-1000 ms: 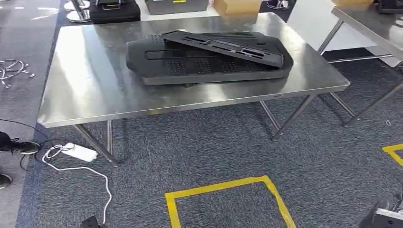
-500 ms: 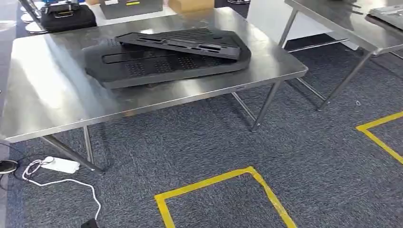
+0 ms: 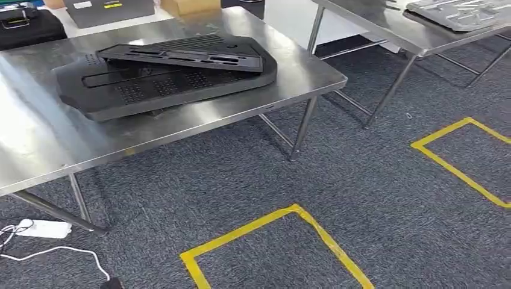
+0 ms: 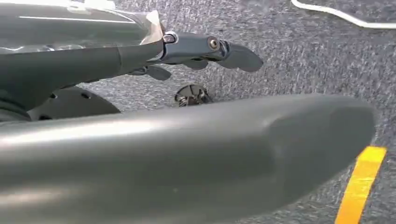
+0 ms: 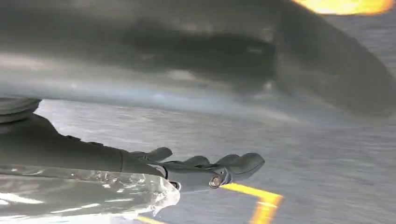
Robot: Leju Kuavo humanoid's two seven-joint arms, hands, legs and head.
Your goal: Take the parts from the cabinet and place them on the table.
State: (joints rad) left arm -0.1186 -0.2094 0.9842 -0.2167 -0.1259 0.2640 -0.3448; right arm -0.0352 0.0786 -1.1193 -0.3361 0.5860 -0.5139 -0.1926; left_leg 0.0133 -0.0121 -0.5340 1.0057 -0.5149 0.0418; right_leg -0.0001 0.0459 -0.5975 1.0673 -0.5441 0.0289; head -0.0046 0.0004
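Two black plastic parts lie stacked on the steel table (image 3: 48, 144). The lower one is a large flat panel (image 3: 120, 96), and a narrower slotted panel (image 3: 181, 57) rests tilted on top of it. A second steel table (image 3: 385, 30) at the far right carries a grey moulded part (image 3: 464, 12). My left hand (image 4: 201, 49) hangs over the carpet with its fingers stretched out and nothing in it. My right hand (image 5: 205, 170) also hangs above the carpet, fingers extended and holding nothing.
Yellow tape squares mark the carpet in front (image 3: 271, 220) and to the right (image 3: 458, 168). A white power strip (image 3: 45, 227) with its cable lies under the near table. A black bag (image 3: 27, 27), a grey case (image 3: 108, 9) and a cardboard box (image 3: 190, 5) stand behind the table.
The camera has turned to the right, so the whole scene has slid left. The second table and a second tape square have come further into the picture. The parts have not moved.
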